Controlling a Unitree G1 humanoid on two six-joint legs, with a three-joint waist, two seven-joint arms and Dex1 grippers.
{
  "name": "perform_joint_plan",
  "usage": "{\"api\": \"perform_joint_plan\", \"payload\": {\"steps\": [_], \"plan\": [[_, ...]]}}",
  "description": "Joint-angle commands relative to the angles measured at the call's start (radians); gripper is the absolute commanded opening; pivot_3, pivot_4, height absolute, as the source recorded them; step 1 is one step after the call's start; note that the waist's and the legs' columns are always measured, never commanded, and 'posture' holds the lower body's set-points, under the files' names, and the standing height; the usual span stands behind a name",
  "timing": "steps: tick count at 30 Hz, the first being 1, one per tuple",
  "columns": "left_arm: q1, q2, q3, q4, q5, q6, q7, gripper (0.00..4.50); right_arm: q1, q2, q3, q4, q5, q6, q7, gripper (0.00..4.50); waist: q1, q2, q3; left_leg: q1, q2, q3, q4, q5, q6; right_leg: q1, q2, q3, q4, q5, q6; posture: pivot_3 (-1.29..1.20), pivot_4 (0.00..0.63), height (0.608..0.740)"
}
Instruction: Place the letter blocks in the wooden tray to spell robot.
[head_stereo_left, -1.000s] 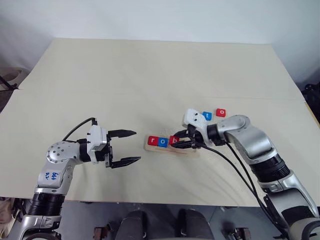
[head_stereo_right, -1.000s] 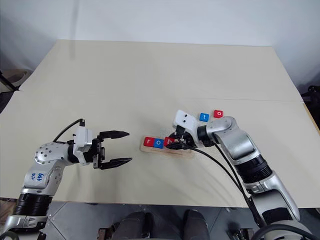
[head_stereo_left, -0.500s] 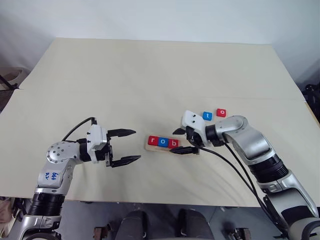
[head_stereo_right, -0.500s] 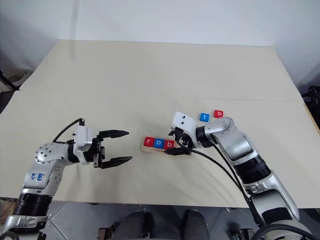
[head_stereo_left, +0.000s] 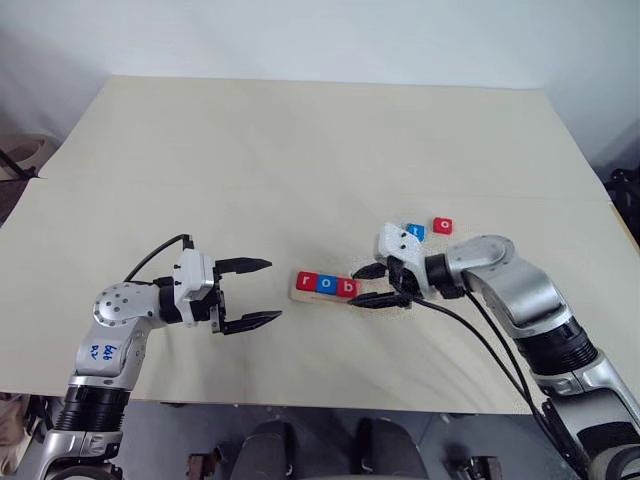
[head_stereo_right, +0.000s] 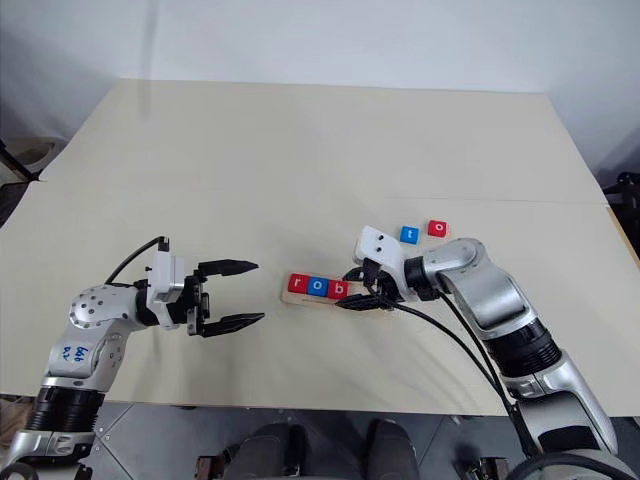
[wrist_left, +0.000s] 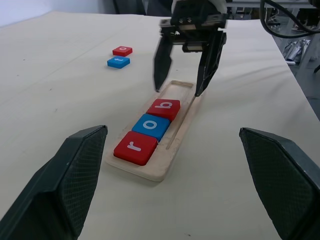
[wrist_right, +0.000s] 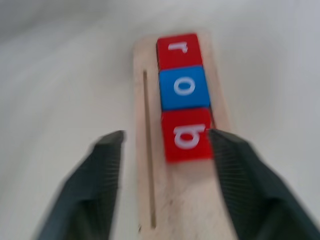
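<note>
Over at nine o'clock on the table (head_stereo_left: 300, 150) the left gripper (head_stereo_left: 250, 294) hangs level, its fingers spread wide around nothing, pointed toward the middle. Dead centre lies the wooden tray (wrist_left: 176, 142), and three of the letter blocks sit in it in a row: the red r (wrist_left: 135, 147), the blue o (wrist_left: 151, 126), the red b (wrist_left: 163, 108), each touching the next. So "rob" reads clearly, with the tray's three o'clock end bare. There the right gripper (head_stereo_left: 372, 284) hovers tilted down just beside the b, its fingers parted and holding nothing. By the look of it, the third tile is set and the fourth is due. That calls for the right arm to swing out toward one o'clock, where the loose red o (head_stereo_left: 443, 225) and the blue t (head_stereo_left: 415, 231) lie near each other on the table, and take the o first. A blue handwritten mark shows on the left arm, too small to read.
</note>
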Motion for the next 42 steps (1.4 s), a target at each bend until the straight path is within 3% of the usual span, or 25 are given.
{"api": "perform_joint_plan", "payload": {"steps": [1,5,17,24,28,32,38,42], "plan": [[-0.014,0.004,0.012,-0.018,-0.004,-0.013,-0.001,4.50,0.023,-0.011,-0.007,-0.033,0.006,-0.008,-0.010,1.42,0.000,0.000,0.000,0.000,0.000,0.000,0.000,0.000,0.000,0.000,0.000,0.000,0.000,0.000,0.000,0.00,0.150,0.740],[-0.016,0.006,0.012,-0.017,-0.004,-0.011,-0.002,4.50,0.037,-0.005,0.003,-0.029,-0.001,-0.014,-0.015,0.02,0.000,0.000,0.000,0.000,0.000,0.000,0.000,0.000,0.000,0.000,0.000,0.000,0.000,0.000,0.000,0.00,0.150,0.740],[-0.012,0.009,0.018,-0.026,-0.006,-0.005,0.005,4.50,0.025,0.013,0.005,-0.008,-0.002,-0.023,-0.024,0.02,0.000,0.000,0.000,0.000,0.000,0.000,0.000,0.000,0.000,0.000,0.000,0.000,0.000,0.000,0.000,0.00,0.150,0.740],[-0.002,0.003,0.016,-0.030,-0.007,-0.008,0.012,4.50,0.145,-0.080,-0.205,-0.065,0.061,-0.098,-0.043,0.02,0.005,0.000,0.000,0.000,0.000,0.000,0.000,0.000,0.000,0.000,0.000,0.000,-0.001,0.000,0.000,0.00,0.150,0.740],[-0.008,-0.002,0.012,-0.013,-0.006,-0.012,0.011,4.50,0.308,-0.114,-0.388,-0.076,0.090,-0.196,-0.084,0.89,0.012,0.000,0.000,0.000,0.000,0.001,-0.001,0.000,0.000,0.000,0.000,0.000,-0.001,0.000,0.000,0.00,0.150,0.740],[-0.028,-0.010,0.004,0.017,0.000,-0.014,0.007,4.50,0.469,-0.067,-0.578,-0.059,0.113,-0.436,-0.124,2.29,0.015,0.000,0.000,0.001,0.000,0.009,-0.001,0.000,0.000,0.000,0.000,0.000,-0.001,0.000,0.000,0.00,0.150,0.740],[-0.079,-0.029,-0.011,0.083,0.014,-0.026,-0.004,4.50,0.705,-0.020,-0.771,0.023,0.131,-0.617,-0.167,4.34,0.027,0.000,0.000,0.002,0.000,0.010,-0.001,0.000,0.000,0.001,0.000,0.001,-0.001,0.000,0.000,0.00,0.150,0.740],[-0.098,-0.032,-0.016,0.111,0.017,-0.039,-0.017,4.50,0.767,-0.003,-0.802,0.035,0.146,-0.655,-0.195,4.46,0.023,0.000,0.000,0.003,0.000,0.011,-0.001,0.000,0.000,0.001,0.000,0.003,-0.001,0.000,0.000,0.00,0.150,0.740]]}}
